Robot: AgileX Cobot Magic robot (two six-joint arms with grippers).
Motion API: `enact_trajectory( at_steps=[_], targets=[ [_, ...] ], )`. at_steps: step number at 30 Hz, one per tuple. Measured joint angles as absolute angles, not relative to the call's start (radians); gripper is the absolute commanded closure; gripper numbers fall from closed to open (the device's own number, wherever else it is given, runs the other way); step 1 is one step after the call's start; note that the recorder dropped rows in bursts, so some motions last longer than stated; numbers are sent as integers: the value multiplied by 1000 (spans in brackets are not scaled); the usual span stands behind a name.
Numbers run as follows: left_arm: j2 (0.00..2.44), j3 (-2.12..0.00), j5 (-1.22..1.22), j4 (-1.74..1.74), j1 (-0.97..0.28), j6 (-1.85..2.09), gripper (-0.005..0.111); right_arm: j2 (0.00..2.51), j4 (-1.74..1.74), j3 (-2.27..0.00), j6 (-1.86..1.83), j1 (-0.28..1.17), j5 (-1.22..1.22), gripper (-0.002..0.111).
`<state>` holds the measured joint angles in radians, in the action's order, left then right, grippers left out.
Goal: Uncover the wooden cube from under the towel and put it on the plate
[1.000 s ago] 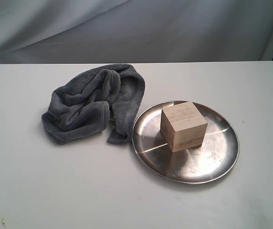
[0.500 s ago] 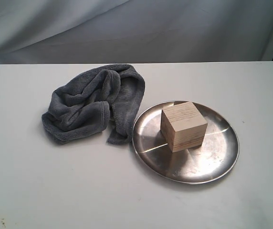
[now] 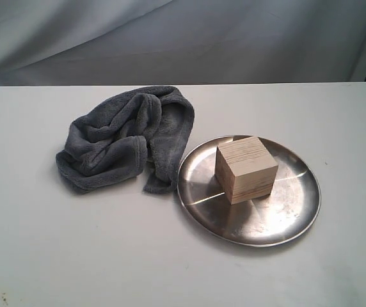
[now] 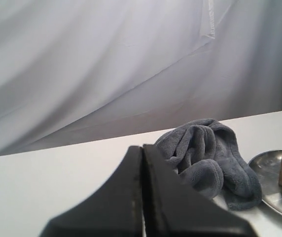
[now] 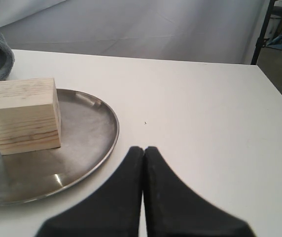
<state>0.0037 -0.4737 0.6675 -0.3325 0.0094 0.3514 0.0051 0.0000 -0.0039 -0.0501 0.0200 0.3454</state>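
Note:
The wooden cube (image 3: 246, 169) stands uncovered on the shiny steel plate (image 3: 279, 220), a little toward the plate's far side. The dark-grey towel (image 3: 122, 141) lies crumpled on the table just left of the plate, its edge touching the rim. Neither arm shows in the exterior view. In the left wrist view my left gripper (image 4: 142, 147) is shut with nothing in it, clear of the towel (image 4: 205, 158). The right wrist view has my right gripper (image 5: 144, 148) shut and empty, beside the plate (image 5: 89, 133) that bears the cube (image 5: 26, 114).
The white table (image 3: 74, 256) runs back to a grey cloth backdrop (image 3: 183, 38). A dark stand (image 5: 262, 29) rises past the table's far corner in the right wrist view.

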Motion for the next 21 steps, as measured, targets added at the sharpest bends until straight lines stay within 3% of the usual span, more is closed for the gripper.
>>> enact_trajectory(
  at_steps=[10, 21],
  targets=[
    [4, -277, 528, -333, 11, 351, 107, 5, 0, -4, -50, 20, 345, 108],
    [4, -214, 473, -333, 11, 349, 107, 5, 0, -4, -50, 20, 345, 108]
  ],
)
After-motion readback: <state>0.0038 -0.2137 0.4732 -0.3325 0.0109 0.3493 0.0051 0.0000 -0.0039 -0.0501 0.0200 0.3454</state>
